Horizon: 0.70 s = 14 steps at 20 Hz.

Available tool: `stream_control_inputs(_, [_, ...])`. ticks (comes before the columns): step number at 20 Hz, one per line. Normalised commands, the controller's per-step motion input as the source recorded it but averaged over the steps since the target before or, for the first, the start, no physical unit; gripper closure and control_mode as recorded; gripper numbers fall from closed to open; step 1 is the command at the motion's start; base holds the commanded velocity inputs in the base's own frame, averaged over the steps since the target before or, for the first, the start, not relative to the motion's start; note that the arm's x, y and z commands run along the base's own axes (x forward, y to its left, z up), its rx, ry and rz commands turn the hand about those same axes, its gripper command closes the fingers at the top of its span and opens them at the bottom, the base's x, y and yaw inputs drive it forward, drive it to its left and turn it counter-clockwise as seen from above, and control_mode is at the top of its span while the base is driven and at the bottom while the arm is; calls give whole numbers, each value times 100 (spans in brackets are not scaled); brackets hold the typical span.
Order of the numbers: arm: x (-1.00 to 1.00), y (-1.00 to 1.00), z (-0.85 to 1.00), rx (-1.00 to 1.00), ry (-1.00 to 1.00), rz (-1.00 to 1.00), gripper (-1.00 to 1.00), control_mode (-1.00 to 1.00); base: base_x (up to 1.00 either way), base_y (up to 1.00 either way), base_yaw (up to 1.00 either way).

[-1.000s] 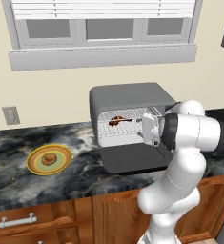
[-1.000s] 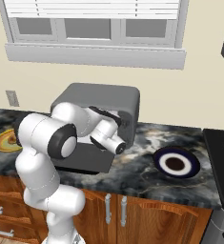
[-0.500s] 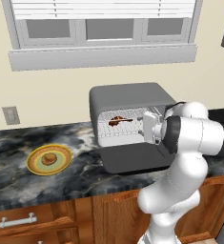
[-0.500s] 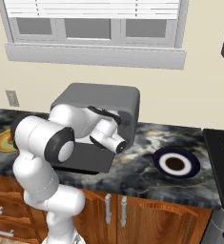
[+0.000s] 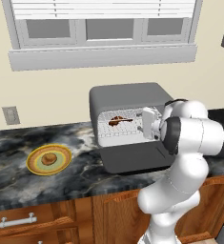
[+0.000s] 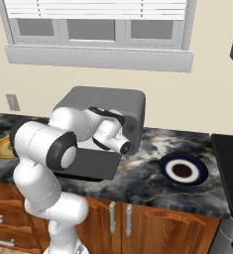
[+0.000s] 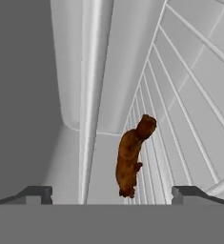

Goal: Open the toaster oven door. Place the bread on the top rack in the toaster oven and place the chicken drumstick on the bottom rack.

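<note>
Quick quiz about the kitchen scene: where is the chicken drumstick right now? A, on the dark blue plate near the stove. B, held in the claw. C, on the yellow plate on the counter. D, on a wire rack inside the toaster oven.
D: the chicken drumstick lies on a wire rack inside the open toaster oven, free of the open claw.

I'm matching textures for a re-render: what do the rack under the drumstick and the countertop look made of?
The rack looks like pale silvery metal wire: thin parallel rods with a smooth sheen. The countertop looks like polished dark stone, perhaps marble or granite, judging by its grey-white veining. The chicken drumstick lies on the rods.
</note>
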Motion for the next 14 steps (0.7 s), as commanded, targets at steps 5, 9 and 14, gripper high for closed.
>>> stream_control_inputs(5, [32,0,-2,0,2,0,-100,-100,0,0,0])
stream_control_inputs(9, [36,2,-13,0,6,0,-100,-100,0,0,0])
stream_control_inputs(14, [41,0,-5,0,10,0,-100,-100,0,0,0])
